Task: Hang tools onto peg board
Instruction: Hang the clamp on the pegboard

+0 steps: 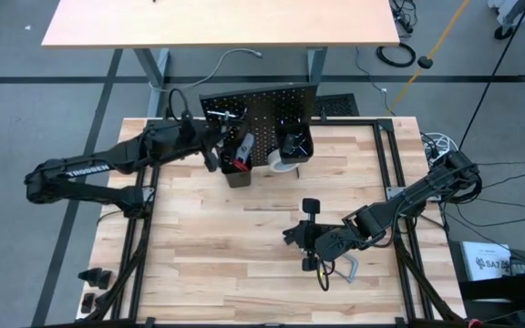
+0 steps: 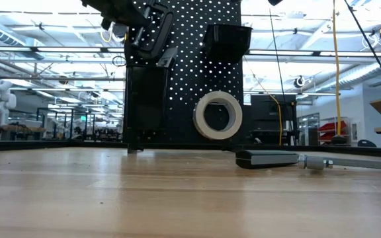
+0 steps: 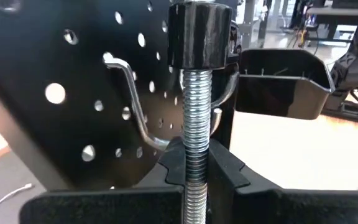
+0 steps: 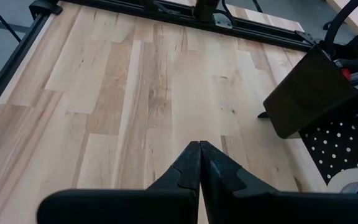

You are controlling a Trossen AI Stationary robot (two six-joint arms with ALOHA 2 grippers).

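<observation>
- Tabletop [image 1: 244, 246] of pale jointed wood planks within a black metal frame; grey floor around it, and a second tan table [image 1: 217, 23] beyond.
- Room in the low view: a bright hall with ceiling lights, racks and a yellow pole.
- Upright black perforated metal peg board [image 2: 197, 66] stands at the table's far edge, carrying silver hooks and two black box-shaped bins; a white tape roll [image 2: 218, 115] hangs on its front.
- Left gripper [image 3: 194, 171], raised against the board's left part beside one bin, has its jaws clamped on the silver threaded screw of a black C-clamp [image 3: 197, 93]; a bent silver hook [image 3: 132, 106] sits just behind the screw.
- Right gripper [image 4: 199, 163] hovers well above bare wood nearer the table's front, jaws pressed together and empty.
- Grey hacksaw lies flat on the table right of the board, its far end cut off.
- Most of the C-clamp's frame is hidden; whether it touches the hook cannot be told.
</observation>
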